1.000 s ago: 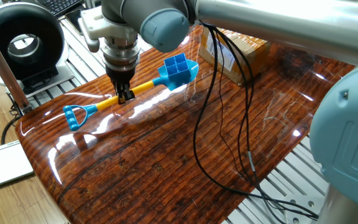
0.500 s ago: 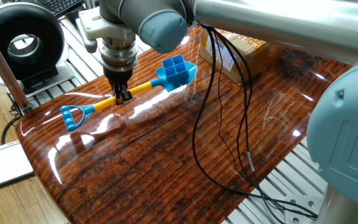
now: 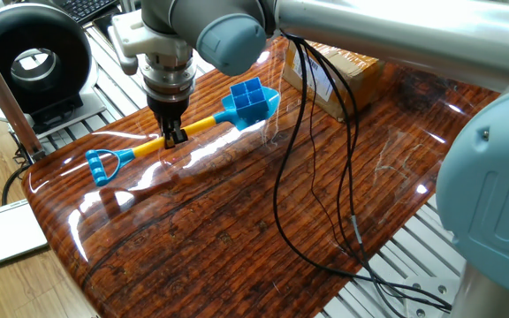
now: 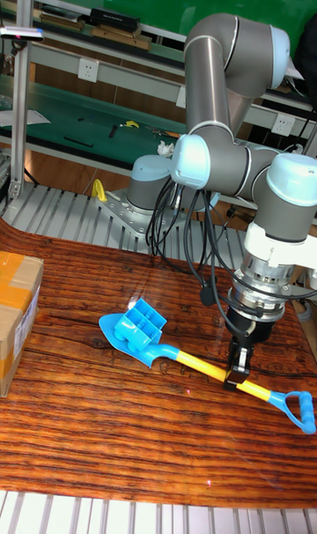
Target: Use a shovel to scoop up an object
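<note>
**A:** Where was the shovel (image 3: 179,131) at that moment?

**B:** It was held slantwise just above the glossy wooden table (image 3: 237,221). In the fixed view its blue D-shaped loop (image 3: 102,164) sat toward the left near edge, the yellow shaft ran up and to the right, and the light-blue blade (image 3: 253,104) pointed toward the far side. In the tall fixed view the same shovel (image 4: 198,365) ran the other way, blade on the left and loop on the right near edge.

**A:** And the gripper?

**B:** The gripper (image 3: 176,135) came straight down from above, and its two dark fingers were clenched on the yellow shaft, roughly midway between loop and blade. The tall view showed it too (image 4: 235,371), with the fingers pinching the shaft from either side.

**A:** What about the object?

**B:** The small blue tray (image 3: 249,96) with its four compartments was sitting on the blade, tilted rather than flat. In the tall view it (image 4: 143,319) rested on the back part of the blade, leaning, with the blade tip poking out to the left.

**A:** Anything else nearby?

**B:** A brown cardboard box (image 3: 338,78) stood on the far right of the table, near the blade but apart from it. Black cables (image 3: 303,177) hung from the arm over the tabletop.
</note>
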Robot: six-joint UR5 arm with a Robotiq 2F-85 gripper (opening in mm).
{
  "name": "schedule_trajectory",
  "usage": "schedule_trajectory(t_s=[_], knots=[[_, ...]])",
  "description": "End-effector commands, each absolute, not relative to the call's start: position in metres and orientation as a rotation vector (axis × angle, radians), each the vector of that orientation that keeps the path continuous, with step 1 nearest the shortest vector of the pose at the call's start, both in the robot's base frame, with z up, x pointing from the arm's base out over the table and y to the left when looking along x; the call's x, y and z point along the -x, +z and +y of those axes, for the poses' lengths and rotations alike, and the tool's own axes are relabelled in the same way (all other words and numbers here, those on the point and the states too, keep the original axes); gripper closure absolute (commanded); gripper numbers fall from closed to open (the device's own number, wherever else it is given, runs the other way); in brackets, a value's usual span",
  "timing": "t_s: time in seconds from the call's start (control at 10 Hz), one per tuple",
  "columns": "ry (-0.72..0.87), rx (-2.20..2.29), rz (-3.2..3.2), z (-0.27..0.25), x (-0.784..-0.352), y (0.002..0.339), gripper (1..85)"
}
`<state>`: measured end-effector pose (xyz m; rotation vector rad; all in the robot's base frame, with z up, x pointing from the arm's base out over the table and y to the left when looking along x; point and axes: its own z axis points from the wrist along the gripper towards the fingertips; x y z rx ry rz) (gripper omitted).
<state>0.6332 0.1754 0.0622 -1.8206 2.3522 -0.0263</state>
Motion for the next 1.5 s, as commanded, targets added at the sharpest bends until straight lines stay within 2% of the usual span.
schedule_trajectory(t_s=[0.0, 1.4], knots=[[-0.006, 1.803, 2.355, 0.1773, -0.6331, 0.0642, 84.3], [0.008, 1.785, 2.350, 0.1811, -0.6340, 0.0660, 84.3]])
